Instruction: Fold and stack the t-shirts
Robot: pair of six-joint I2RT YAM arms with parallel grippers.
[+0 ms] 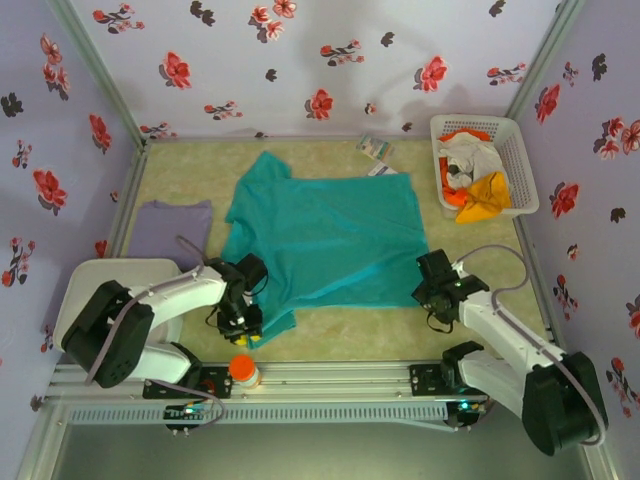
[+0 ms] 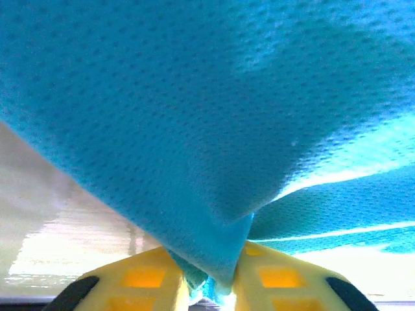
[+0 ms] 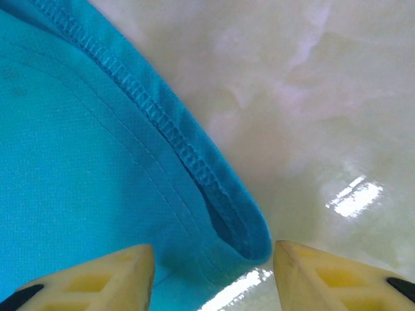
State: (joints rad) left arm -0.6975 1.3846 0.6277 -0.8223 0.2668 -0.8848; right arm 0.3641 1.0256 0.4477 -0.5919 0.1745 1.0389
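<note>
A large teal t-shirt (image 1: 325,235) lies spread flat on the table's middle. My left gripper (image 1: 243,320) is at its near left corner, closing on a pinch of the teal cloth (image 2: 214,259), which rises in a tent from the yellow fingers (image 2: 139,278). My right gripper (image 1: 432,292) sits at the shirt's near right corner, open, its fingers (image 3: 117,272) straddling the hemmed corner (image 3: 240,233) without pinching it. A pale purple t-shirt (image 1: 172,228) lies folded at the left. Orange and white garments (image 1: 478,182) fill the basket.
A white lattice basket (image 1: 520,150) stands at the back right. Small white packets (image 1: 377,148) lie behind the teal shirt. A white board (image 1: 95,285) sits at the near left, and an orange-capped object (image 1: 242,370) by the front rail.
</note>
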